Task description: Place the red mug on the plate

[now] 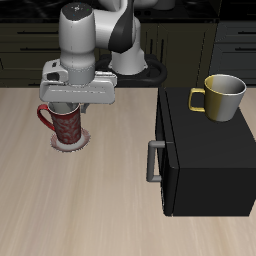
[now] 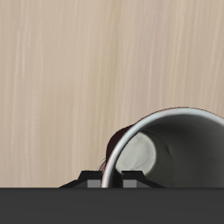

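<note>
The red mug point(image 1: 66, 123) stands upright on the plate point(image 1: 72, 146), which lies on the pale wooden worktop point(image 1: 110, 190) toward the back. The mug's loop handle point(image 1: 44, 117) points away from the black cabinet point(image 1: 208, 160). A narrow white crescent and the pink rim of the plate show around the mug's base.

The tool point(image 1: 72, 100) sits directly above the mug, its grey housing covering the mug's mouth in the exterior view. One finger shows below the housing there, just right of the mug's rim. In the wrist view, the mug's rim point(image 2: 166, 118) curves close to the camera and the pale grey inside point(image 2: 188, 157) fills much of the frame, with a dark red sliver of the outer wall point(image 2: 116, 140) visible beside it. Two dark finger ends point(image 2: 87, 178) appear at the edge of the frame, one on each side of the rim, so the tool appears to be gripping the mug's wall, though contact is not clearly resolved.

The black cabinet stands on the worktop well apart from the plate, with a grey bar handle point(image 1: 153, 161) on the face turned toward the mug. A yellow mug point(image 1: 221, 97) rests upright on the cabinet's top, its handle facing the robot arm point(image 1: 100, 35).
</note>
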You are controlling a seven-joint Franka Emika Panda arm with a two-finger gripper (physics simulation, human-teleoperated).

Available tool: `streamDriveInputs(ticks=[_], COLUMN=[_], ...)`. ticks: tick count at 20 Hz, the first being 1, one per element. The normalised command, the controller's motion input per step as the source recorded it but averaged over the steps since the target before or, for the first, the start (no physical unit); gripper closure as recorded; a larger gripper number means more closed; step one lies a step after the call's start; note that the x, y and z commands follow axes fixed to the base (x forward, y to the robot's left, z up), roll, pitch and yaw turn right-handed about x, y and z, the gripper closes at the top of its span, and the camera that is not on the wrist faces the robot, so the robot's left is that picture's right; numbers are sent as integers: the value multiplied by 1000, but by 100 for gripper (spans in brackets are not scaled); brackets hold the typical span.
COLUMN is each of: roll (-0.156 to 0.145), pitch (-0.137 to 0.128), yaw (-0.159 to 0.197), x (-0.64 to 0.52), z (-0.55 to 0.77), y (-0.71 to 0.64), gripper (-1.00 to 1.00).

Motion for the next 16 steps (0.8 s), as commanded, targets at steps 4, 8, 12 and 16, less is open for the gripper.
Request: streamDriveInputs(ticks=[4, 8, 12, 16], roll=[-1, -46, 4, -8], pitch=[-20, 18, -17, -7], yaw=[18, -26, -31, -26], x=[-288, -326, -314, -200], z=[35, -98, -6, -22], y=[-67, -213, -39, -11], gripper=[100, 100, 100, 100])
